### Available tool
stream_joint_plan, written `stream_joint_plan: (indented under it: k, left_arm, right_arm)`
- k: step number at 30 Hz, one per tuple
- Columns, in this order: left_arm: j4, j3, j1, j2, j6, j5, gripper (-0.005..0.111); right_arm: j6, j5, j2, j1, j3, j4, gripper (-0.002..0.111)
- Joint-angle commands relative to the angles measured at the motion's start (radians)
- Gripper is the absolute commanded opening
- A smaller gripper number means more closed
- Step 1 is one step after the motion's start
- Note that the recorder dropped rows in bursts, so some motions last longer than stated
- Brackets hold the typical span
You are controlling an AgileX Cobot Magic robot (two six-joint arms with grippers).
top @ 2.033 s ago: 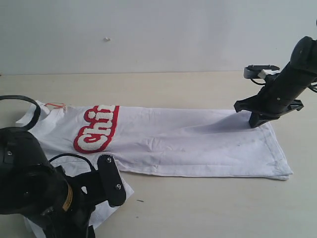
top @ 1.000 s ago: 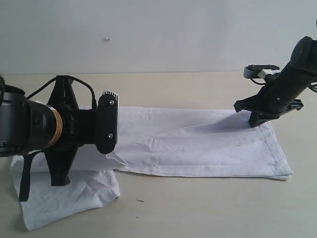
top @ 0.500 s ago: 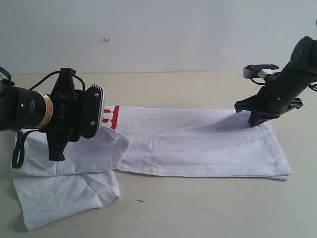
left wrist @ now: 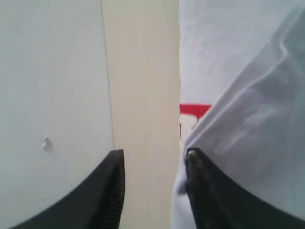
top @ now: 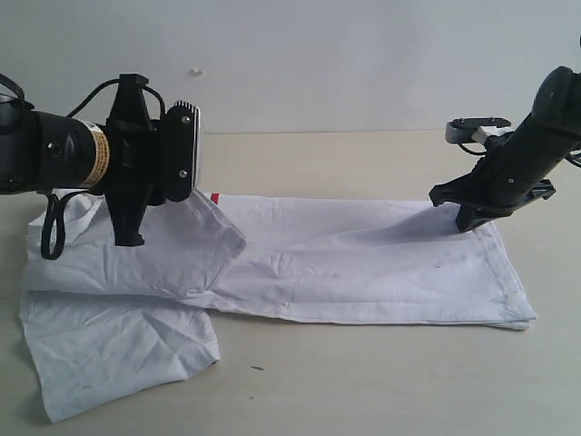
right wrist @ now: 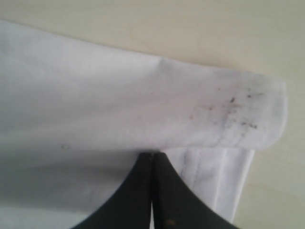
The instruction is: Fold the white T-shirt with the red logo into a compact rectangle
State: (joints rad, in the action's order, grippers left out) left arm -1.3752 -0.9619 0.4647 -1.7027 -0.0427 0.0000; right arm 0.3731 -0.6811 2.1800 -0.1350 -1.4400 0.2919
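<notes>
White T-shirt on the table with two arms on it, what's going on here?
Two robot arms are folding the white T-shirt on the table. The left gripper, jaws apart, is beside a flap laid across the shirt's left end, which hides all but a sliver of the red logo. The right gripper, jaws shut, sits on the far hem corner.

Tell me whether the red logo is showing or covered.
Mostly covered: part of the white T-shirt is folded over the red logo, leaving only a red sliver visible at the fold's edge.
</notes>
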Motion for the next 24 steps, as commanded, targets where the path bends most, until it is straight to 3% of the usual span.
stream_joint_plan:
  k: [1,10,15,19,22,24]
  left_arm:
    - [0.002,-0.007,0.0,-0.02,-0.044,-0.044,0.042]
    - [0.004,-0.001,0.0,-0.035,-0.078,0.06,0.042]
    - [0.005,-0.001,0.0,-0.035,-0.235,0.071,0.041]
    - [0.01,0.002,0.002,-0.03,-0.374,0.124,0.024]
    - [0.026,0.022,0.002,0.005,-0.41,0.138,0.003]
    - [0.056,0.037,0.002,0.036,-0.41,0.129,0.0]
  right_arm:
    - [0.01,0.003,-0.012,-0.004,0.005,-0.007,0.0]
    - [0.01,0.006,-0.012,-0.004,0.005,-0.007,0.0]
    - [0.01,0.006,-0.012,-0.004,0.005,-0.007,0.0]
    - [0.01,0.006,-0.016,-0.004,0.005,-0.007,0.0]
    - [0.01,0.004,-0.029,-0.004,0.005,-0.007,0.0]
    - [0.01,0.004,-0.036,-0.004,0.005,-0.007,0.0]
